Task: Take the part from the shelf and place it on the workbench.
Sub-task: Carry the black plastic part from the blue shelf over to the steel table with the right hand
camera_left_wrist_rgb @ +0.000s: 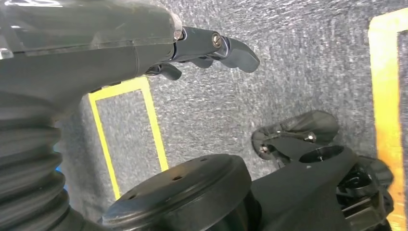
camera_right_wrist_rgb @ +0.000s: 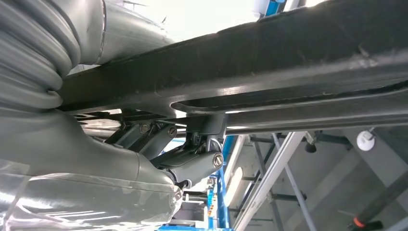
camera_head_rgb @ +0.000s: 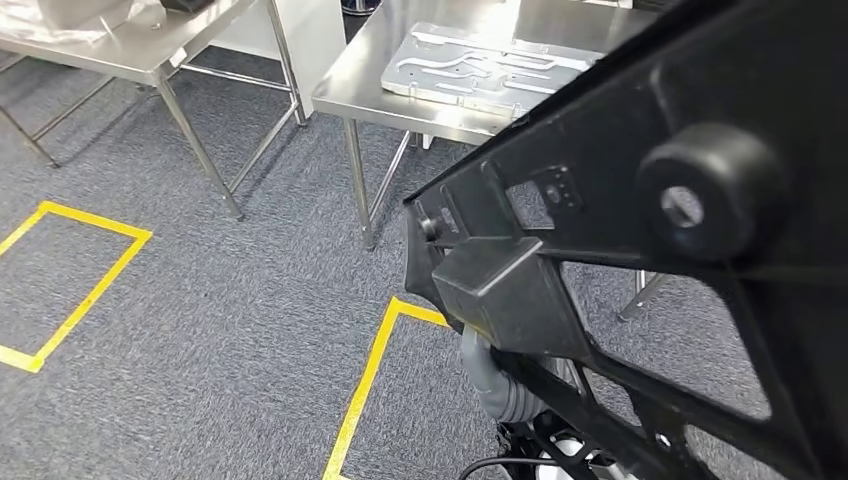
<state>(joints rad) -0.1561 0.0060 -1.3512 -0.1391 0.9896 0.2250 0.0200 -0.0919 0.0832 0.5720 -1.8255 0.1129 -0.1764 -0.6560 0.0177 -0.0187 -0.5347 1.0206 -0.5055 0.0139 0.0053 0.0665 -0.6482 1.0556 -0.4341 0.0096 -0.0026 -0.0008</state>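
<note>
Filling the right half of the head view, the black frame part (camera_head_rgb: 640,200) hangs in the air above the grey carpet (camera_head_rgb: 230,320), close before the camera; the right hand (camera_right_wrist_rgb: 159,159) sits under its bars with dark fingers (camera_right_wrist_rgb: 192,166) curled up against one, gripping it; the left hand (camera_left_wrist_rgb: 144,48) hangs over the carpet, fingers (camera_left_wrist_rgb: 231,48) spread, holding nothing; ahead stands the steel workbench (camera_head_rgb: 370,95) bearing a grooved metal plate (camera_head_rgb: 490,65); yellow tape (camera_head_rgb: 365,385) marks the floor.

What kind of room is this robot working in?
Probably a factory or lab test floor: steel workbenches, a machined metal plate on one, and yellow tape boxes marked on grey carpet.
</note>
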